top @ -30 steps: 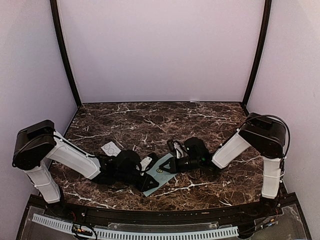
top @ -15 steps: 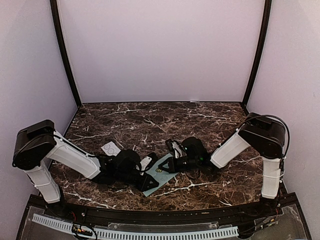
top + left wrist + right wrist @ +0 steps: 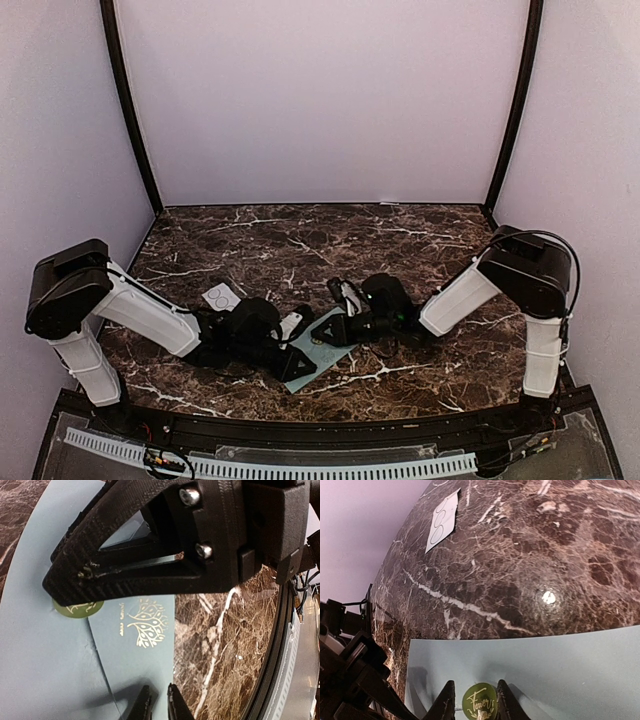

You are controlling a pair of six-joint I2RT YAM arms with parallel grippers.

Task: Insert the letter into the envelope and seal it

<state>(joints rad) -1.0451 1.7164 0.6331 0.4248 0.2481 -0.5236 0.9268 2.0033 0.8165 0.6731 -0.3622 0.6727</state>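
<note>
The pale blue-green envelope [image 3: 325, 352] is laid flat on the marble surface [image 3: 300, 250], between the two hands. The right hand [image 3: 474, 697] is held low over it with its fingers apart, and a round green sticker [image 3: 480, 704] is straddled between them. The left hand [image 3: 159, 706] is held at the envelope's edge with its fingers nearly together; whether paper is clamped cannot be told. A white strip [image 3: 442, 522] is seen well apart.
</note>
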